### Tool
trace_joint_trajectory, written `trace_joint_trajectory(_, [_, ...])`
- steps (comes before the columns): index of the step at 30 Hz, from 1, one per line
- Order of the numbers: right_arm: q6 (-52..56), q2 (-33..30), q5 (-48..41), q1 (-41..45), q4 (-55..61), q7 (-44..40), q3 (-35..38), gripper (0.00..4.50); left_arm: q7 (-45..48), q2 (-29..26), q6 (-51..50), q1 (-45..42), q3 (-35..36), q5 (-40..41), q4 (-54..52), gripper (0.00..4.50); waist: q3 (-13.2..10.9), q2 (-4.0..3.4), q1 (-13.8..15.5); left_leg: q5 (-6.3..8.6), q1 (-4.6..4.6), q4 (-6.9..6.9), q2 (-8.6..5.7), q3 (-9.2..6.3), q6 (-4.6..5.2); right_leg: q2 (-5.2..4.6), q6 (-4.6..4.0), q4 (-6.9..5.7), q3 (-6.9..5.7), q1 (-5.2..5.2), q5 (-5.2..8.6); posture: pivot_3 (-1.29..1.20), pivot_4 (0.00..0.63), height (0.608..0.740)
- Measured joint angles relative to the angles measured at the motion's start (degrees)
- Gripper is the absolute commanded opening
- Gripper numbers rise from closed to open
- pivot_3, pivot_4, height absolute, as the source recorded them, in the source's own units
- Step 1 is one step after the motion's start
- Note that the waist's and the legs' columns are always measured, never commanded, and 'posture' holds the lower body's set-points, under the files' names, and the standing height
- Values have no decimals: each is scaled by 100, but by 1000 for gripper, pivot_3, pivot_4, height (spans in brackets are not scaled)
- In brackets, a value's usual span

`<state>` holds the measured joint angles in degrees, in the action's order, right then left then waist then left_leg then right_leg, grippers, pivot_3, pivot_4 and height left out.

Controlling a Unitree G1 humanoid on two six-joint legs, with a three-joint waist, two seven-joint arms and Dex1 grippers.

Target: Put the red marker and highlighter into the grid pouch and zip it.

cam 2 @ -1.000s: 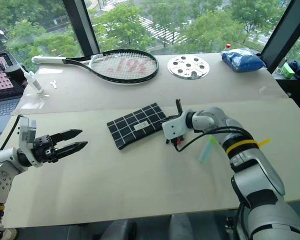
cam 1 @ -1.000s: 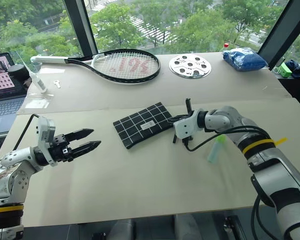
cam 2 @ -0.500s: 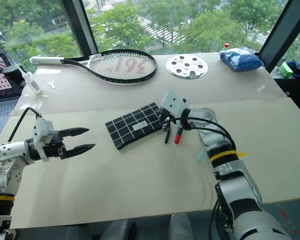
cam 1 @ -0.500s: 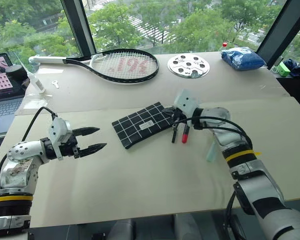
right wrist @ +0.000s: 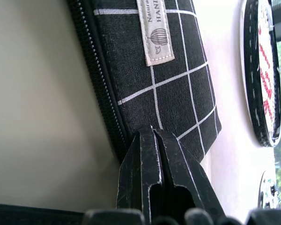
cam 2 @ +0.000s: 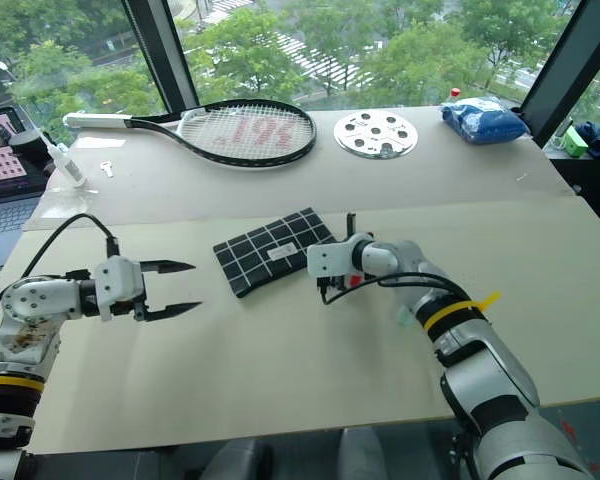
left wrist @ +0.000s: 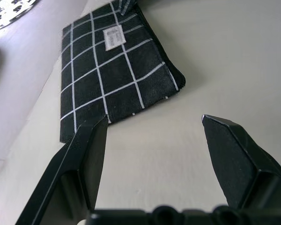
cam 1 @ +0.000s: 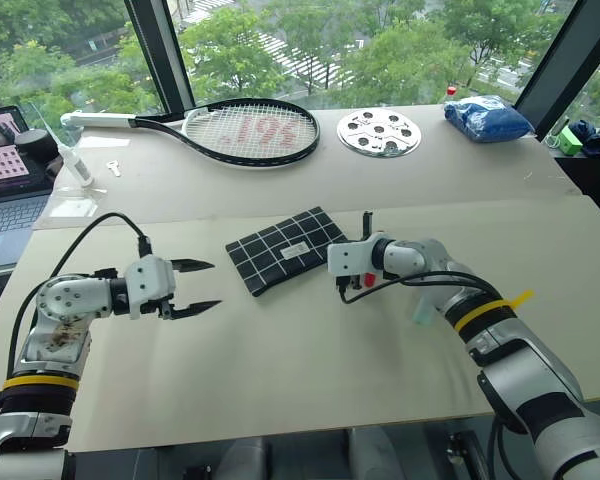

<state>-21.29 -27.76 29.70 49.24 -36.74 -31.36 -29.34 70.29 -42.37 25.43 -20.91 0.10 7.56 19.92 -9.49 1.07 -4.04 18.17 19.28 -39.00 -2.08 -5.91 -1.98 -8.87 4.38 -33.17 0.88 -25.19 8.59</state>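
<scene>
The grid pouch (cam 1: 280, 255) lies flat mid-table, its white label up and its zipper edge toward the front of the table. My right gripper (right wrist: 152, 132) is shut, fingertips at that zipper edge, with nothing visible between them. The red marker (cam 1: 368, 281) shows as a red end below the right hand. The rest of it is hidden, so I cannot tell if it is held. The highlighter (cam 1: 423, 308), pale green, lies on the table behind the right forearm. My left gripper (cam 1: 216, 284) is open, left of the pouch and pointing at it.
A tennis racket (cam 1: 245, 130), a round perforated plate (cam 1: 380, 131) and a blue bag (cam 1: 488, 117) lie along the far side by the window. A laptop (cam 1: 5, 170) and a white bottle (cam 1: 75, 160) stand at the far left.
My left hand has rolled and moved right toward the pouch, still open. My right hand rolled over and back, then sank to the pouch's zipper edge, staying shut.
</scene>
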Motion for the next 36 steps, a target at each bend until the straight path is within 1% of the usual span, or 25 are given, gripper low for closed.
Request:
trace_joint_trajectory(3, [-14, 9, -2, -17, 8, -22, 43, 33, -157, 362, 701, -222, -216, -184, 390, 3427, 1, 1, 1, 0, 0, -2, 0, 0, 0, 0, 0, 0, 0, 0, 0, 0, 150, 740])
trace_joint_trajectory(5, [12, 53, -102, -60, 53, -105, 118, 33, -346, 501, 1337, -391, -425, -480, 792, 3427, 2, 2, 0, -1, 0, -2, 0, 0, 0, 0, 0, 0, 0, 0, 0, 0, 150, 740])
trace_joint_trajectory(7, [30, 52, -187, -135, 134, -178, 183, 33, -555, 526, 1845, -530, -591, -802, 1207, 3427, 2, 1, -14, 0, -1, -1, 0, 0, 0, 0, 0, 0, 0, 0, 0, 0, 150, 740])
trace_joint_trajectory(11, [116, 37, -189, -225, 230, -286, 303, 33, -956, 537, 2651, -819, -778, -1200, 1714, 3427, 5, 0, 5, 0, -3, -4, -1, 0, 1, 0, 0, 0, 0, 6, -1, 0, 150, 740])
trace_joint_trajectory(15, [178, 37, -188, -252, 286, -354, 335, 33, -1302, 498, 3128, -1050, -934, -1453, 2139, 3427, 7, -2, 15, 1, -8, -5, -1, 0, 5, 0, 0, -6, 0, 8, -1, 0, 150, 740])
trace_joint_trajectory(18, [196, 37, -188, -313, 368, -364, 360, 33, -1561, 460, 3299, -1178, -1004, -1592, 2392, 3427, 8, -2, 9, 2, -10, -5, 0, 0, 7, 0, -1, -10, 0, 8, -2, 0, 150, 740])
trace_joint_trajectory(24, [290, 42, -190, -380, 496, -492, 422, 33, -2515, 462, 3386, -1583, -1181, -2335, 2851, 3427, 11, -2, 16, 1, -12, -10, -1, -1, 8, 0, -2, -14, -1, 13, -4, 0, 150, 740])
trace_joint_trajectory(26, [307, 44, -191, -408, 535, -509, 450, 33, -2738, 486, 3370, -1679, -1243, -2454, 2978, 3427, 11, -2, 16, 1, -12, -10, -1, -1, 8, 0, -3, -16, 0, 12, -4, 0, 150, 740])
trace_joint_trajectory(36, [398, 58, -190, -469, 623, -575, 530, 33, -3003, 589, 3591, -1882, -1488, -2530, 3268, 3427, 11, -2, 27, -5, -11, -12, -1, -1, -3, 0, -2, -14, -1, 13, -5, 0, 150, 740])
